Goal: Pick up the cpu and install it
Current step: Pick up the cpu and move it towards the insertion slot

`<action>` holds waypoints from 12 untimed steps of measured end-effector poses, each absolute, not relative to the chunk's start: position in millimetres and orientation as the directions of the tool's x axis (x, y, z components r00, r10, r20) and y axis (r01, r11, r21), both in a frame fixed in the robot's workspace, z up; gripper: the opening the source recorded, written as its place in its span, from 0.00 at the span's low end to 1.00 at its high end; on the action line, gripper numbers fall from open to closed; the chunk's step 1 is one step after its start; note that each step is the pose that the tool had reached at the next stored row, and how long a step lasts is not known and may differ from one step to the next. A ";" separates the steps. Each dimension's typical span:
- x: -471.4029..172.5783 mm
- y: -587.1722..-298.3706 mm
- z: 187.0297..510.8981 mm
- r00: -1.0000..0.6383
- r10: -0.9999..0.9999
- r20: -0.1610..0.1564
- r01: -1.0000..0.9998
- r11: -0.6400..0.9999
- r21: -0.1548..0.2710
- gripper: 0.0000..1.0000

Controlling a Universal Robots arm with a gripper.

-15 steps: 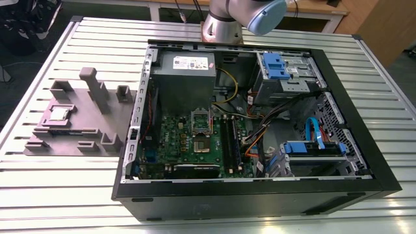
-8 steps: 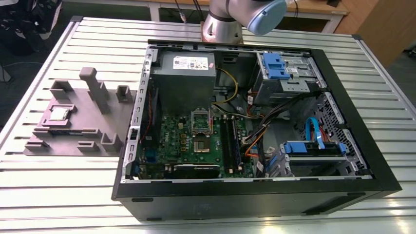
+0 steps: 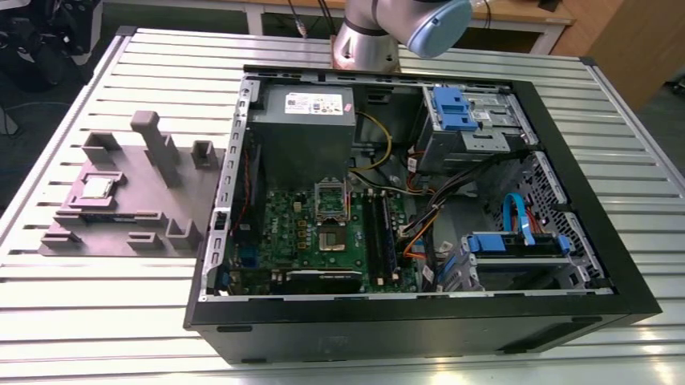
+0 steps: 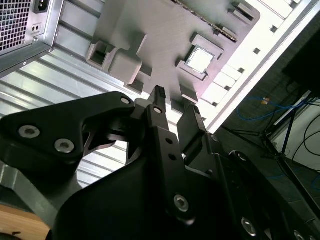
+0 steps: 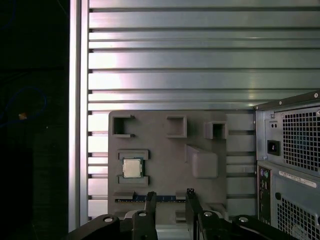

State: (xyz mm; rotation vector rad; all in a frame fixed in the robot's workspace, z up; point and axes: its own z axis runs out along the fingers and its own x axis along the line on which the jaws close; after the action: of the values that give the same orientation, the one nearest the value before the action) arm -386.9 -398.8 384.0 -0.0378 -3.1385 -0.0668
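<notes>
Closest to my wrist cameras, the gripper [image 5: 170, 196] [image 4: 175, 100] is released: its 2 black fingers [image 5: 150, 201] stand apart with bare air between them, gripping nothing. It hangs above the near edge of the grey holder block [image 5: 165, 150] [image 4: 145, 30], well clear of it. Past the fingertips, the cpu [image 5: 132, 168] [image 4: 201, 59] lies flat in its square pocket on that block, silvery top up, untouched. In the exterior view I see the same cpu [image 3: 99, 187] seated near the block's edge on the exterior view's left, and the holder block [image 3: 128, 212] itself sits on the slatted aluminium table [image 3: 450, 56], close to the table's edge on the exterior view's left. Just beside the block, toward the exterior view's right, the open computer case [image 3: 428, 321] [image 5: 290, 150] lies on its side with the green motherboard [image 3: 310, 241] exposed. In the middle of the board the silver socket frame [image 3: 330, 199] is hinged up, and the socket [image 3: 333, 241] just beside it holds no chip. Beyond that is the grey power supply [image 3: 305, 120], and at the table's far edge stands the robot arm [image 3: 370, 40].
</notes>
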 end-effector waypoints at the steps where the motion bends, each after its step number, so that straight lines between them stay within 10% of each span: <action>1: -387.0 -398.8 384.0 -1.000 0.024 0.003 0.024 0.999 0.042 0.37; 12: -389.2 -398.7 384.0 -1.000 0.024 0.003 0.024 0.999 0.042 0.37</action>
State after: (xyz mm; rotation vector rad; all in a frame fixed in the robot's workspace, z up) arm -389.2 -398.7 384.0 -0.0380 -3.1385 -0.0668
